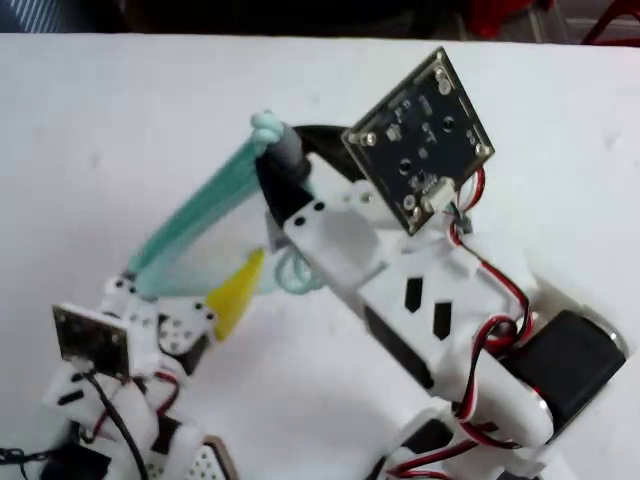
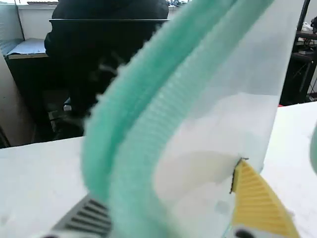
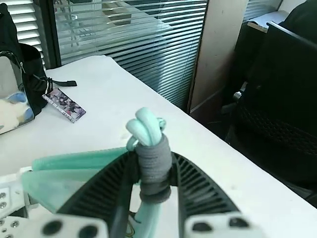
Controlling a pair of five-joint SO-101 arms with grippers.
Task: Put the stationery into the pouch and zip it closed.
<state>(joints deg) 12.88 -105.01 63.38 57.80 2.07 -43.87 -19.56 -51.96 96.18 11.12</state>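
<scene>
The right gripper point(image 3: 152, 173) has its black jaws drawn in almost together, pinching the zip pull point(image 3: 146, 127) of the pouch point(image 1: 200, 215). The pull is a bundle of teal cord bound with a grey wrap. The ribbed jaws press on the wrap from both sides, and the cord's looped ends stick out past the fingertips. In the high view this gripper point(image 1: 295, 160) sits at the far end of the pouch's teal zip band, away from the arms' bases.

The pouch is translucent with the teal zip along one long edge. It stretches slantwise over the white table point(image 1: 520, 110) from the right gripper back to the left gripper point(image 1: 185, 285). The left gripper's jaws stand partly apart with the near end of the pouch between them. Its yellow finger point(image 2: 255, 198) presses into the clear film on one side, and its grey ribbed finger point(image 2: 84, 220) lies against the zip band on the other. The band curves up steeply in the left wrist view, so that end looks lifted and bunched.
</scene>
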